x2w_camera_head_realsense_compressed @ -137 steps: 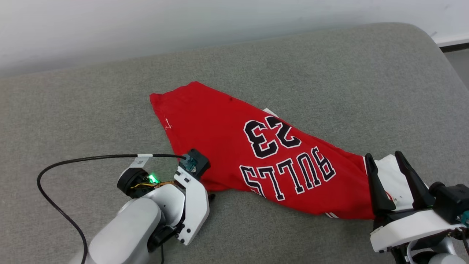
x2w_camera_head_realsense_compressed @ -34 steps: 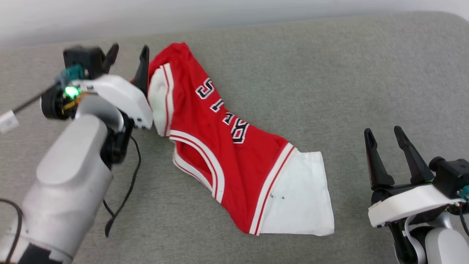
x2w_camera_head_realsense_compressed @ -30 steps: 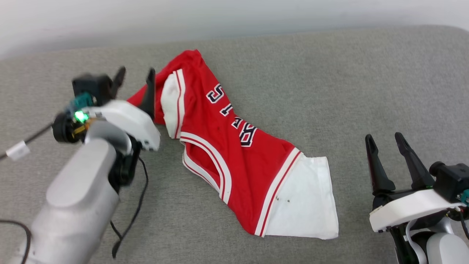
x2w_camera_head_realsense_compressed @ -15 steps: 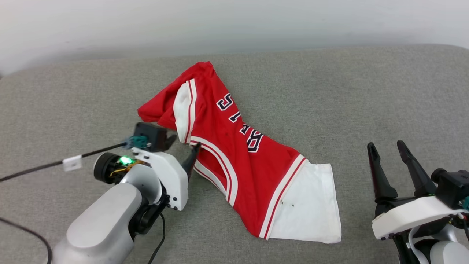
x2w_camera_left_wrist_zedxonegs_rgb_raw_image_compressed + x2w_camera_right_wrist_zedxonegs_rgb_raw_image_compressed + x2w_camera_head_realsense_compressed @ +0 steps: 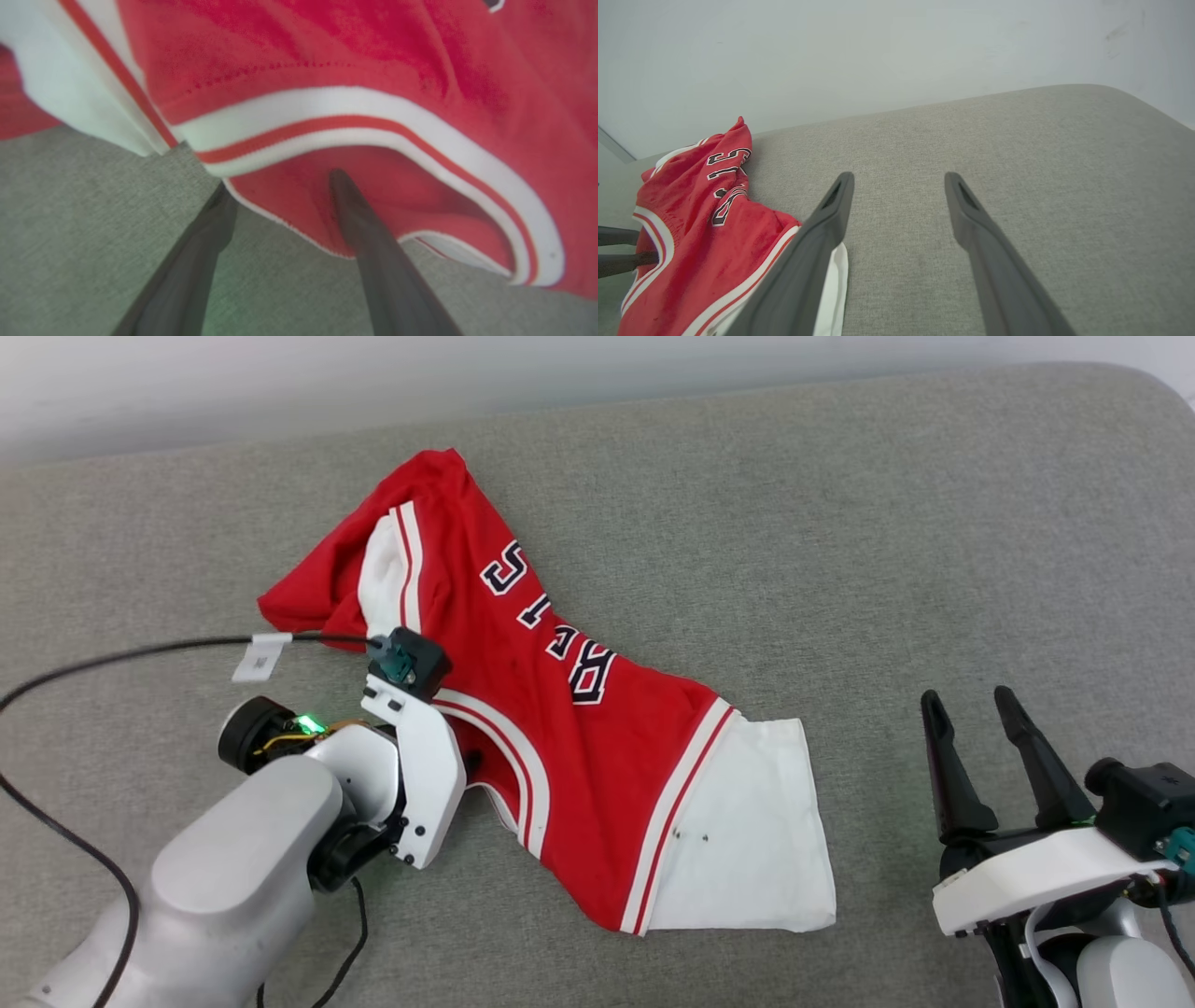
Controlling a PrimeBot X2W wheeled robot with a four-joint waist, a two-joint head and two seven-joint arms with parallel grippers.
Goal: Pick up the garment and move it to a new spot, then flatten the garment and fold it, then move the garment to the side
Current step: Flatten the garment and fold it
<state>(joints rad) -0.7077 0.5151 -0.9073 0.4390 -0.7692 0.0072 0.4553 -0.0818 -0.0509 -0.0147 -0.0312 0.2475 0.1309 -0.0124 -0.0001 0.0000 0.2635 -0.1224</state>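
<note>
the red soft-fabric jersey shirt with white red-striped sleeves (image 5: 579, 747) lies rumpled and slantwise on the grey fabric-covered worktop (image 5: 934, 523), left of centre in the head view. one white sleeve (image 5: 747, 840) is spread flat at its near right end. the other is bunched up at the far left end, and black white-outlined letters (image 5: 551, 625) run crookedly along the red body. down at the white-and-red trimmed opening (image 5: 355, 100), the left gripper (image 5: 280, 184) is right on the edge. its fingers are spread, one tip on the grey cloth just outside the trim, the other on the red fabric inside the opening, nothing pinched. a black cable (image 5: 121, 658) loops off its wrist over the worktop. over at the lower right, the right gripper (image 5: 966, 693) stands with fingers spread and empty, well apart from the shirt, pointing toward the pale wall (image 5: 878, 56).
</note>
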